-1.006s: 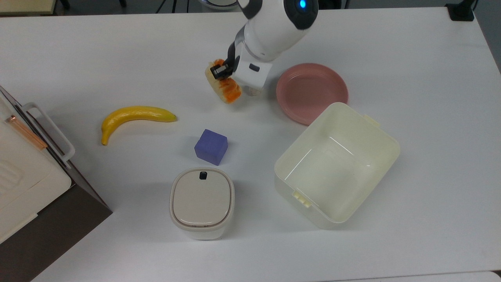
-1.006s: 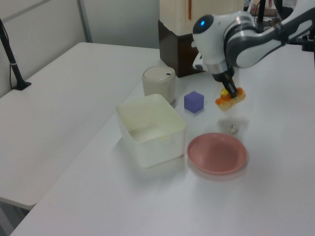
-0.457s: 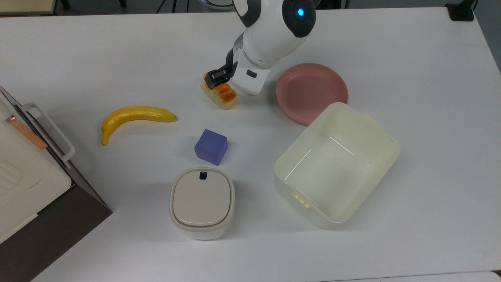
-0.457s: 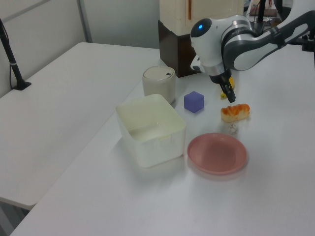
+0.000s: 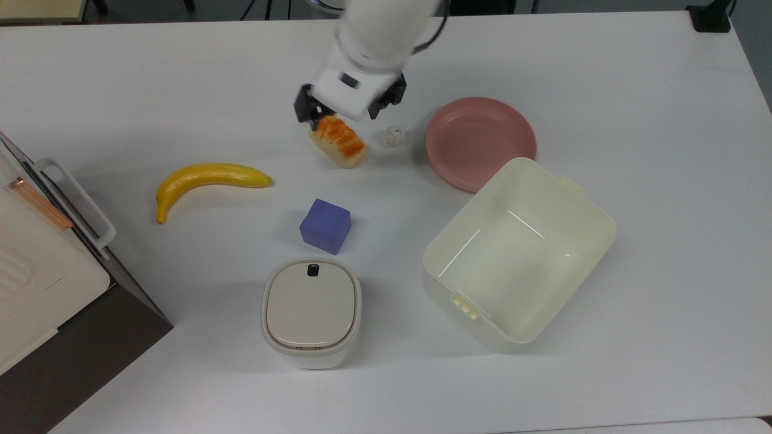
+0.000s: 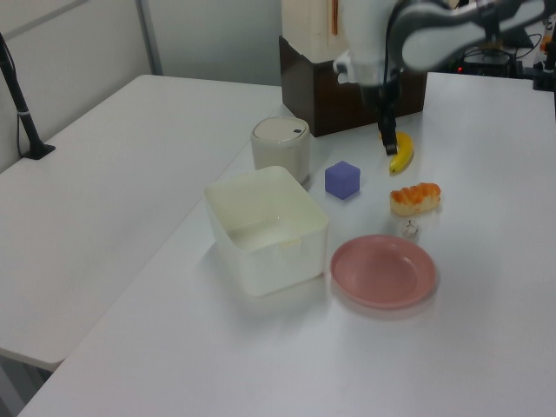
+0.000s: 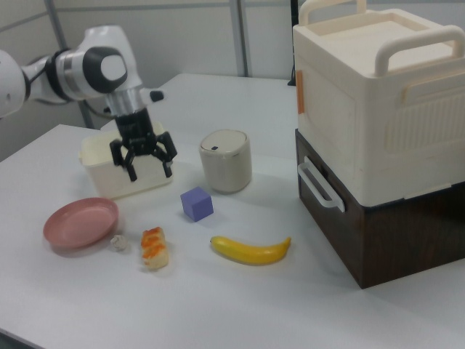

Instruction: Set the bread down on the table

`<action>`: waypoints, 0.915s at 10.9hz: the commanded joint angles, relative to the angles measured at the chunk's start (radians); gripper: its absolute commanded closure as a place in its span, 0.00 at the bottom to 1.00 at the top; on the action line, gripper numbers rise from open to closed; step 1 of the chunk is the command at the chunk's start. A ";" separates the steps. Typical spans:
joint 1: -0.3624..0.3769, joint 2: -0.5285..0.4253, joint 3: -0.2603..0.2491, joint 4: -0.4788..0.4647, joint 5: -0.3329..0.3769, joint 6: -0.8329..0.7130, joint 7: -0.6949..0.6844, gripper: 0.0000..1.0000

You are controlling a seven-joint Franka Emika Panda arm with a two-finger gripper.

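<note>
Fingers [image 7: 129,164] spread wide, holding nothing, pointing down. Gripper [image 7: 144,162] raised well above the table [image 5: 633,90], apart from the bread [image 5: 339,141]; in the top view [image 5: 350,107] overlapping the bun's upper end, in the right view hanging in front of the cream tub [image 7: 98,182]. In the left view, gripper [image 6: 389,139] seen up near the banana [image 6: 400,153].

Bread lying flat on the table, orange-brown top up, free of any grip. Seen in the left view [image 6: 415,197] and the right view [image 7: 154,248] too. Just beside it, a small white ball [image 5: 395,136], set between bun and pink plate [image 5: 480,141]. Plate bare, touching the rim of the open cream tub [image 5: 518,253] in the top view.

Towards the top view's left, banana [image 5: 205,179] lying alone. Below the bun, a purple cube [image 5: 325,226], then a lidded round-cornered pot [image 5: 311,310]. At the top view's left edge, a cream box with handle [image 5: 36,241] on a dark brown base.
</note>
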 commanded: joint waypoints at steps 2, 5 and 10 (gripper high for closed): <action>0.013 -0.036 -0.163 0.125 0.161 0.019 0.215 0.00; 0.090 -0.057 -0.347 0.201 0.251 0.003 0.206 0.00; 0.173 -0.211 -0.449 0.119 0.290 -0.063 0.204 0.00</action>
